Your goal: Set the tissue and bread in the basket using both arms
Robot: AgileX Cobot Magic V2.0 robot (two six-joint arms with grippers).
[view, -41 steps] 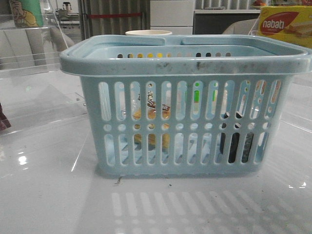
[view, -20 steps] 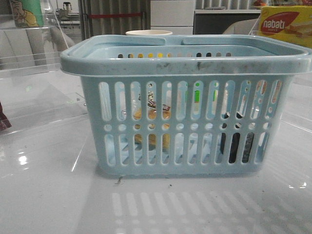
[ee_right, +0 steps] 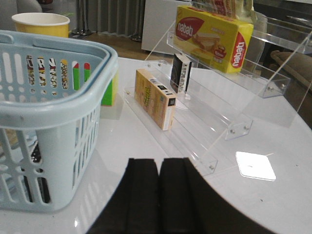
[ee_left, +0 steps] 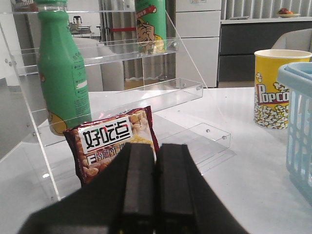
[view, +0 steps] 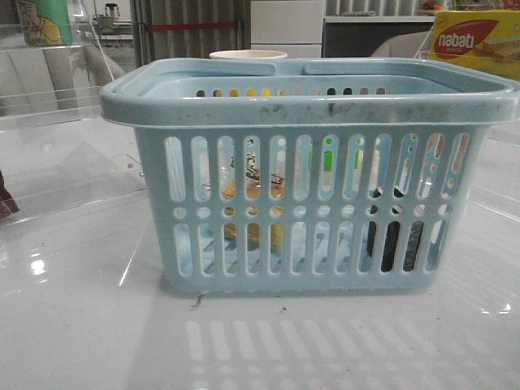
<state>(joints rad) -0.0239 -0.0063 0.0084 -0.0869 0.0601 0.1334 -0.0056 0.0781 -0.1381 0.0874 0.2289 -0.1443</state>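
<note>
Light blue basket [view: 309,162] centred on the glossy white worktop [view: 81,325], seen through its slotted front wall from the forward camera. Inside, on the left half, the bread [view: 253,213]: tan-yellow slice in clear wrapper, printed label at its top, standing on the basket floor. Inside, toward the right end, the tissue [view: 392,236]: small dark pack, upright, well apart from the bread. Neither arm in the front view. Left tool [ee_left: 155,195] fully closed, the two black fingers pressed flat together with nothing between them, held off to the side of the basket and facing a red-brown snack bag [ee_left: 113,144] that leans against a clear acrylic shelf [ee_left: 146,92]; green bottle [ee_left: 61,73] on that shelf, yellow popcorn cup [ee_left: 273,87] farther back on the worktop, just beside the basket's corner. Right tool [ee_right: 160,195] likewise fully closed and empty, fingers touching, low over the worktop beside the basket's end wall. Beyond it, a second clear tiered rack [ee_right: 219,112] carrying a yellow nabati box [ee_right: 214,36] on its upper step, with a tan carton [ee_right: 155,99] and a small dark box [ee_right: 180,73] on the lower steps.
</note>
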